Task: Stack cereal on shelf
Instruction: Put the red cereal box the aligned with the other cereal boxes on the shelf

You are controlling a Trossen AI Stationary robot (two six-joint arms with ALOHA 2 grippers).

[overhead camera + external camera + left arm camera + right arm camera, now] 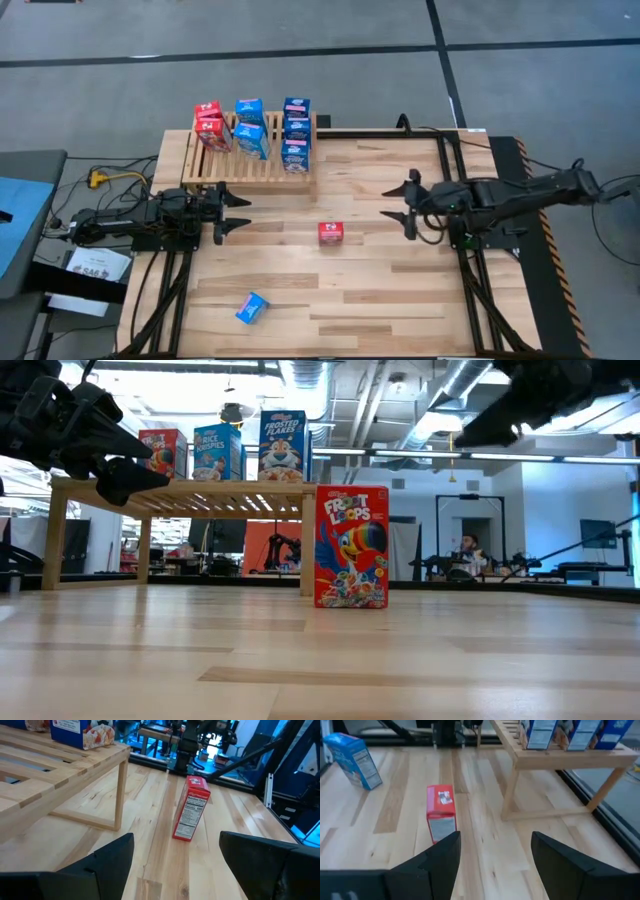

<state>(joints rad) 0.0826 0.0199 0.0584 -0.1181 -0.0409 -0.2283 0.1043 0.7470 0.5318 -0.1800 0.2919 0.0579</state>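
Centrally on the plank table [400, 290] stands the red cereal box [331, 233], upright on its short end and well clear of the shelf [262, 168], which lies toward the table's far left corner and already carries a row of boxes, red [209, 124] and blue [295, 135]. Both of my arms hover on either side of it: my left gripper [236, 214] just in front of the shelf's near edge, my right gripper [398, 203] across the table, and each wrist view shows its two fingers parted with nothing between them, the box framed in the gap ahead. From above the red box lies between the two, near to both, somewhat closer to my right gripper by my estimate, though the left one is closer to the shelf. Its broad printed face turns toward the table's front, as the low view shows, and its narrow sides face my grippers, so a grasp across the thin dimension seems open to either arm. A second loose box, blue [252, 308], lies tilted near the front edge on my left side, well apart from the red one
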